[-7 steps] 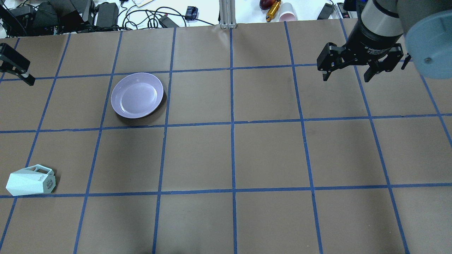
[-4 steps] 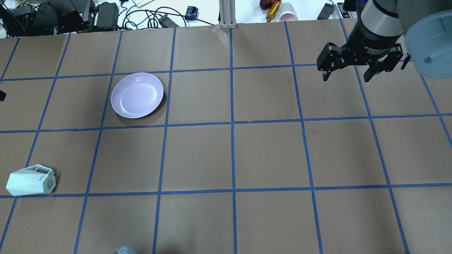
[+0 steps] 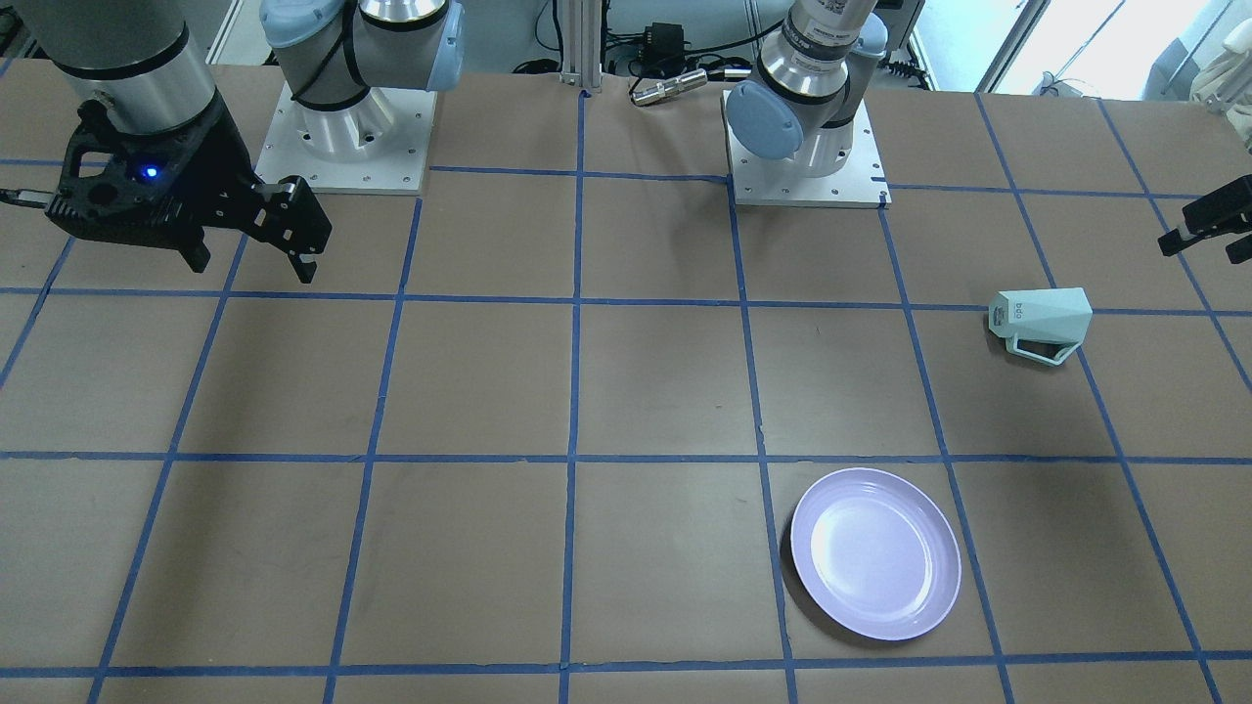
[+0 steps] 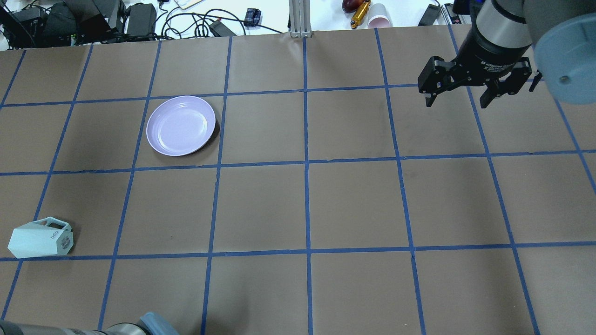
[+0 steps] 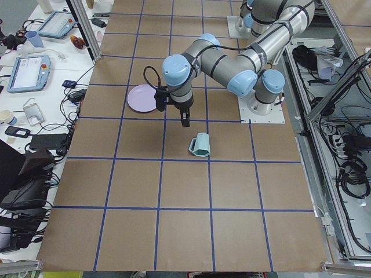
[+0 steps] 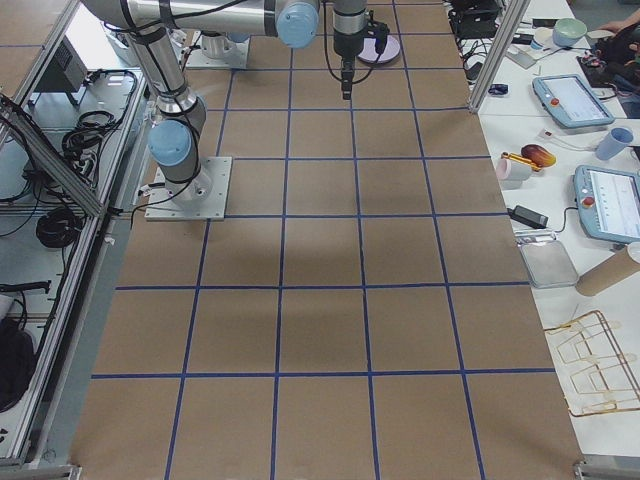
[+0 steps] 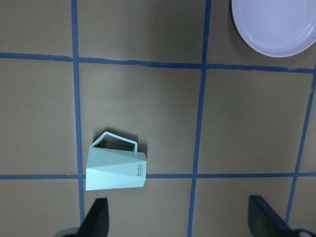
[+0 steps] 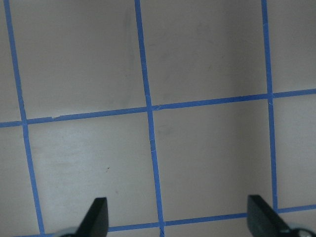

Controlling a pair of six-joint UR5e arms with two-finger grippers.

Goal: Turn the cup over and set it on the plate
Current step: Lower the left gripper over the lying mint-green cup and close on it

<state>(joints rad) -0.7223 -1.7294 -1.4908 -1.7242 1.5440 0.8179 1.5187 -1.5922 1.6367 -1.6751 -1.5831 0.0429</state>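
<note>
Taped tabletop (image 4: 298,204) | one cup (image 4: 39,242), on its side, 8 o'clock | one plate (image 4: 180,124), 10 o'clock | two hands, left hand (image 7: 180,219) and right hand (image 4: 456,103), both released

A robotics lab: teach pendants (image 6: 565,100), cables (image 4: 186,21), tape-gridded table (image 4: 260,204).

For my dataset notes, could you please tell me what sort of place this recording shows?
Probably a robotics lab workcell: a left arm and a right arm bolted to a paper-covered table with a blue tape grid, and teach pendants and cables on side benches.
</note>
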